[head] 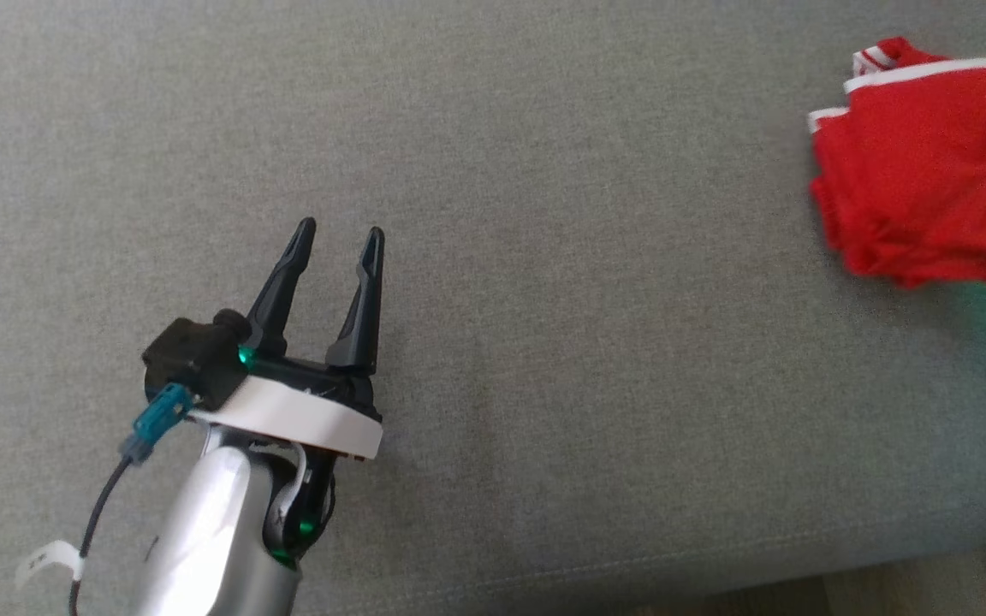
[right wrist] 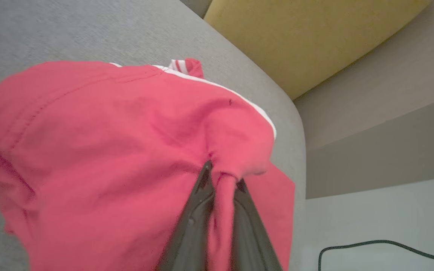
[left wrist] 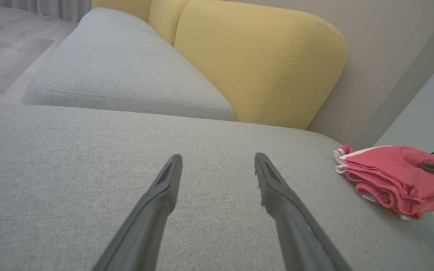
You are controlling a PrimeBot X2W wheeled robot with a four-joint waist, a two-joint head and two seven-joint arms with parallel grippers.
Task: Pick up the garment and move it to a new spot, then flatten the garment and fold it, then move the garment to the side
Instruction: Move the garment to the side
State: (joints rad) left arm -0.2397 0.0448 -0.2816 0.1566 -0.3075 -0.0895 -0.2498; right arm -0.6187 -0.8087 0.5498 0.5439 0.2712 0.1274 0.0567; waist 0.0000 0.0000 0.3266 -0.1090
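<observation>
Garment and its support: red cloth with white trim, lying at the far right end of a broad grey sofa seat, close to the seat's rounded corner.
Back cushions: yellow back cushion stands behind the seat, well apart from the cloth.
Garment shape: bunched into stacked layers, several folded edges showing on its near side in the left wrist view. It looks folded but loose.
Left gripper: fingers parted, holding nothing, over bare seat and well apart from the cloth.
Right gripper: fingers pinched together on a tuck of the red cloth near its upper edge.
Cable: thin dark cord against the pale wall beyond the seat's end.
Step in hand: judging by the layered bundle at the seat's end, this is the last step, moving the garment to the side.
Next move: it likely calls for settling the bundle flat on the seat, short of the corner, then letting go without dragging a layer loose.
Hidden: the head view cuts the garment off at its right edge. Cloth covers the right fingertips. I cannot tell how much of the bundle rests on the seat and how much hangs from the grip.
</observation>
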